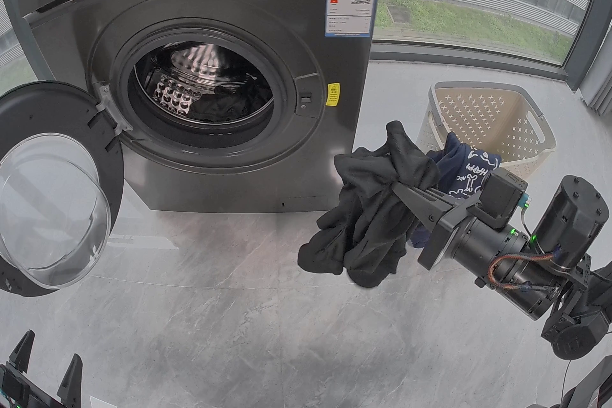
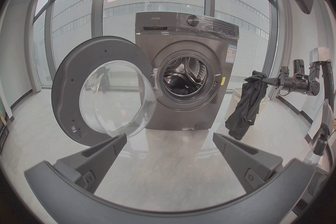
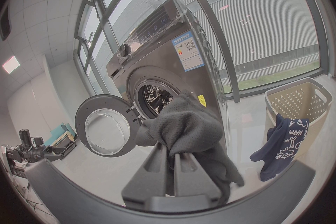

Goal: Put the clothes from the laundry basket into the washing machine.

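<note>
Dangling limp black mesh garment, pinched in right gripper, left gripper splayed wide, round steel drum.

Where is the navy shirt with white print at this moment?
In the head view it is on the right: the navy shirt hangs over the laundry basket's rim, just behind the black garment.

Black garment hanging mid-air, navy shirt over beige basket rim, washing machine open, perhaps clothes inside.
</note>
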You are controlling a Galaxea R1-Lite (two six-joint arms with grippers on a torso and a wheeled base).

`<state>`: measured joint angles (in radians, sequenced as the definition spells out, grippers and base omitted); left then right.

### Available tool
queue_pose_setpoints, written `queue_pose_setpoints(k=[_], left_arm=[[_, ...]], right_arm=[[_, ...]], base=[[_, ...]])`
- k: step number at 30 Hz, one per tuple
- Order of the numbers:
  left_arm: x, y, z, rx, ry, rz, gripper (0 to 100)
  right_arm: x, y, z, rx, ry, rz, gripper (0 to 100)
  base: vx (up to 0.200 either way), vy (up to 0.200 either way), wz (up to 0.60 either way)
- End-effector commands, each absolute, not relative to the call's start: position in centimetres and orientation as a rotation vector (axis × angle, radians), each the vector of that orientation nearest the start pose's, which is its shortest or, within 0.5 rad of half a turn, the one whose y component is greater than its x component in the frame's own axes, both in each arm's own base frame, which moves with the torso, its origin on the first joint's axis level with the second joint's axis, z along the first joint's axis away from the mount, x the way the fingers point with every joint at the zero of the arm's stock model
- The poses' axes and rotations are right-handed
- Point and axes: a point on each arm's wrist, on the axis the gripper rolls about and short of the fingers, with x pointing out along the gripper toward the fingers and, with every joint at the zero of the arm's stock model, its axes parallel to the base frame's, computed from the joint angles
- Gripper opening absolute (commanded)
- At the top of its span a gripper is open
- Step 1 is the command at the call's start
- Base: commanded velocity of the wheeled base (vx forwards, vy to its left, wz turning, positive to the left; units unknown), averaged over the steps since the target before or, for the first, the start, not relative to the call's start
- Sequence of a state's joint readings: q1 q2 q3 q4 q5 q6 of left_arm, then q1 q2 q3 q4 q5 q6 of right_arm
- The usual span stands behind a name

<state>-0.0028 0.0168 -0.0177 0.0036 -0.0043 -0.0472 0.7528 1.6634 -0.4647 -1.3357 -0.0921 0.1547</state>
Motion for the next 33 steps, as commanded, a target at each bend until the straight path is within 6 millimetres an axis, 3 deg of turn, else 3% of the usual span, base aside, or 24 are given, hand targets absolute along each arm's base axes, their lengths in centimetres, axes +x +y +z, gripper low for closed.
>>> queue_pose_setpoints(k=[1,8,14,33], left_arm=[[-2.21,0.0,7.57,-0.048,0.014,-0.007,100],[-2.22,0.0,7.61,-0.048,0.012,-0.007,100],[-2.21,0.0,7.57,-0.048,0.014,-0.007,100],[-2.21,0.0,7.57,-0.048,0.014,-0.007,100]], right_arm=[[19.32,17.83,17.76,0.207,-0.077,0.669,0],[19.31,17.82,17.72,0.206,-0.075,0.669,0],[19.31,17.82,17.72,0.206,-0.075,0.669,0],[19.93,17.02,18.07,0.211,-0.092,0.63,0]], base=[[0.0,0.0,0.0],[-0.171,0.0,0.0],[0.0,0.0,0.0],[0.0,0.2,0.0]])
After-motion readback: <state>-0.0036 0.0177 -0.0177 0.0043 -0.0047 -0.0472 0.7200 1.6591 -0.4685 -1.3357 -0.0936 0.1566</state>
